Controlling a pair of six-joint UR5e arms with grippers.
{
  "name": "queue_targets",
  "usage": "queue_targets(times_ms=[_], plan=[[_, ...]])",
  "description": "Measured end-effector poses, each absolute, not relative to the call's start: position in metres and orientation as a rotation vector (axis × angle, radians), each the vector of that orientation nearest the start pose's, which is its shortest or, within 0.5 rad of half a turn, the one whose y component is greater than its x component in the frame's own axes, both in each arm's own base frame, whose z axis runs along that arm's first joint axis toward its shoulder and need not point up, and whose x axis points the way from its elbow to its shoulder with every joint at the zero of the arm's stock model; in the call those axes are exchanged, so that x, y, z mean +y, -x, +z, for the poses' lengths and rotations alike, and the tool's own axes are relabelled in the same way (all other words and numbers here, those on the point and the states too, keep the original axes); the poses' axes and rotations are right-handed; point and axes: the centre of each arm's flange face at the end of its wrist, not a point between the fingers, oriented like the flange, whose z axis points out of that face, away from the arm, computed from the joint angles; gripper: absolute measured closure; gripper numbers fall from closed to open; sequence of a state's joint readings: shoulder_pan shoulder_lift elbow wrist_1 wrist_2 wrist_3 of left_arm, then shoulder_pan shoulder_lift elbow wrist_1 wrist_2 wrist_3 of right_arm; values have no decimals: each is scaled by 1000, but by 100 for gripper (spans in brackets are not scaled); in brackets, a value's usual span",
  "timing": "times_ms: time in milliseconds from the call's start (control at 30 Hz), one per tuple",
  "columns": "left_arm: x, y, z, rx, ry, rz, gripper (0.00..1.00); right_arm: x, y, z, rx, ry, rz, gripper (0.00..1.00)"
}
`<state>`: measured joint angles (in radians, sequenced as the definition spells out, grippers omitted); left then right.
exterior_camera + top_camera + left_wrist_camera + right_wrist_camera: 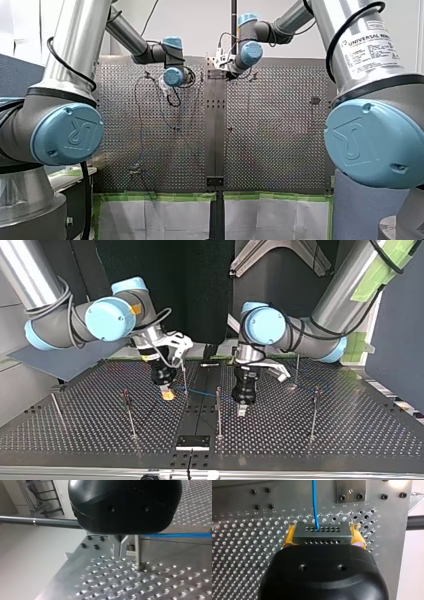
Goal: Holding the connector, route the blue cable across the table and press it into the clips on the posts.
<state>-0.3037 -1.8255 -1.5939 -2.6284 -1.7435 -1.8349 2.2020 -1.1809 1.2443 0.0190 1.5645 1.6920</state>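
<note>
Clamping connector (329,538), my right claw (322,528), arm label (370,50) UNIVERSAL

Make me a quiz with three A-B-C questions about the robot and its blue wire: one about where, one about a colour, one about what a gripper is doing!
1. Where does the blue cable end? A in the connector; B in a post's clip; C on the floor.
2. My right gripper has pads of what colour? A yellow; B green; C white.
3. My right gripper is: A open, empty; B shut on the connector; C unseen.
Answers: 1A, it enters the connector's holes; 2A, yellow shows beside the connector; 3B, the pads clamp it.
</note>
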Motion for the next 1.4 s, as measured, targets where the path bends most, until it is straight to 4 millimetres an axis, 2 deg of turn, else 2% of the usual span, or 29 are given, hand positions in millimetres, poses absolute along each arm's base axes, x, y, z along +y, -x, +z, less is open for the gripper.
queue_targets(times_ms=[233,500,767,1100,1133,1167,1200,1233,1267,1300,1333,1367,1400], plan=[[-293,-561,391,1344,117,-376,100,-452,-484,429,-984,-1700,1709,100],[-291,-588,379,1354,131,-376,100,-475,-476,431,-990,-1678,1711,100],[-287,-595,375,1360,132,-372,100,-496,-474,423,-1001,-1675,1701,100],[-286,-595,374,1364,135,-366,100,-506,-471,432,-989,-1655,1715,100],[-286,-594,374,1369,137,-362,93,-506,-471,432,-989,-1655,1716,100],[-286,-593,373,1376,139,-354,82,-506,-471,433,-987,-1655,1716,100],[-286,-592,372,1381,140,-347,82,-506,-472,433,-986,-1657,1715,100],[-286,-591,372,1387,140,-339,70,-506,-472,433,-986,-1659,1714,100],[-286,-590,371,1394,141,-328,45,-505,-472,432,-986,-1662,1712,100],[-287,-589,370,1401,141,-319,45,-505,-472,432,-987,-1664,1710,100],[-287,-588,369,1407,140,-309,30,-505,-471,432,-988,-1666,1708,100],[-287,-587,369,1415,139,-296,2,-505,-471,432,-990,-1669,1705,100],[-287,-586,368,1421,139,-287,2,-505,-471,431,-991,-1671,1702,100]])
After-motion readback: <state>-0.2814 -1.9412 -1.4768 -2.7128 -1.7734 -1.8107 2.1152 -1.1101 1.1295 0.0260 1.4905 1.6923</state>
